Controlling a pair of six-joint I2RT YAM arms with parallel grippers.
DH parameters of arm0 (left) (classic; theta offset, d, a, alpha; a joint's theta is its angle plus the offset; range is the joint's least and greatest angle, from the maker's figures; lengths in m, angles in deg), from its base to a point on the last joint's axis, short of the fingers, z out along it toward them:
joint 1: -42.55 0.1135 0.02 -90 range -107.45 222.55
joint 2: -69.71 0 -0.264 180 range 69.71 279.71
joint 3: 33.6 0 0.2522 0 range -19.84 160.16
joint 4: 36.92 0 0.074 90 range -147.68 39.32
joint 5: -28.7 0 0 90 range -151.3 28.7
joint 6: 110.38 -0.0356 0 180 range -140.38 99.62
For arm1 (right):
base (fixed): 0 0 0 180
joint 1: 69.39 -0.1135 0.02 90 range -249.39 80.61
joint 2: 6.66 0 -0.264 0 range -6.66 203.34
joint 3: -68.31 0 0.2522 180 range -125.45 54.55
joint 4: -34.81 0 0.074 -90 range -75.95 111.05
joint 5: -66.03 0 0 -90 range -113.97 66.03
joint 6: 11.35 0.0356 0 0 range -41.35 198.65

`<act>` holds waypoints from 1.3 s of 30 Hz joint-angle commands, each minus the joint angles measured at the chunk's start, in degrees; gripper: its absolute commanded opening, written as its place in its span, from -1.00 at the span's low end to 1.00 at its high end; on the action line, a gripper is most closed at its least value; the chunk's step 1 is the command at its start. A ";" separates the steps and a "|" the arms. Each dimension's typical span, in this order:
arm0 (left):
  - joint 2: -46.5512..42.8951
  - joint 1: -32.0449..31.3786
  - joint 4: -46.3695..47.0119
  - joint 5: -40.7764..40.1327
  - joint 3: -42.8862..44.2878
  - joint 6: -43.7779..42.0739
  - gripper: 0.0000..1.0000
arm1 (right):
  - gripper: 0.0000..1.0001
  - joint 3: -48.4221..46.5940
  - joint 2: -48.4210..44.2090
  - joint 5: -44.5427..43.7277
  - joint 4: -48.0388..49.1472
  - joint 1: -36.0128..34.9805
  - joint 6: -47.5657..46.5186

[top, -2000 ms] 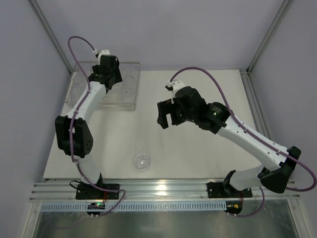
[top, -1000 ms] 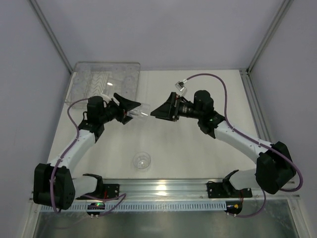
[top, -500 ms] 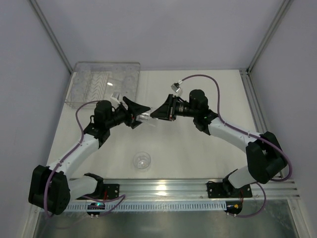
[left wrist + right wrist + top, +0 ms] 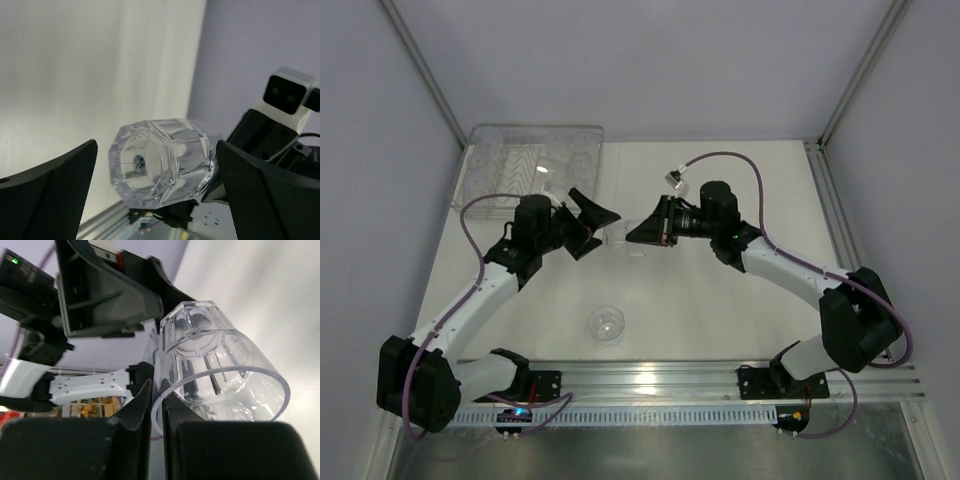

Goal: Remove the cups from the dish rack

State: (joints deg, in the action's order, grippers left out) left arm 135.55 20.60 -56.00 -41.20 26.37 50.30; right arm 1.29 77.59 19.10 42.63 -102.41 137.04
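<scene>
A clear cup (image 4: pixel 620 238) hangs on its side above the middle of the table, between the two grippers. My right gripper (image 4: pixel 633 236) is shut on its rim; in the right wrist view the fingertips (image 4: pixel 150 390) pinch the wall of the cup (image 4: pixel 220 375). My left gripper (image 4: pixel 604 232) stands open around the cup's base. In the left wrist view both of its pads (image 4: pixel 55 192) are apart from the cup (image 4: pixel 160 170). Another cup (image 4: pixel 606 323) stands on the table near the front. The dish rack (image 4: pixel 530 168) is at the back left; its contents are hard to make out.
The frame's uprights (image 4: pixel 420 60) rise at the back corners beside the grey walls. A metal rail (image 4: pixel 650 380) with the arm bases runs along the near edge. The right arm's cable (image 4: pixel 720 158) loops over the table.
The right gripper has shut on the cup's rim. The left gripper has moved in toward the middle of the table and opened off the cup.
</scene>
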 commanded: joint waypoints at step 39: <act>35.22 8.60 -17.27 -38.29 38.41 -50.90 1.00 | -0.69 -24.97 12.96 -44.48 -76.52 -38.61 -28.77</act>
State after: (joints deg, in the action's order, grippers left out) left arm 168.62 28.88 -76.13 -78.86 60.86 2.41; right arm -20.43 90.97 -26.12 -33.89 -140.05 108.17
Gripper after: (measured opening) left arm 0.996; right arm 0.120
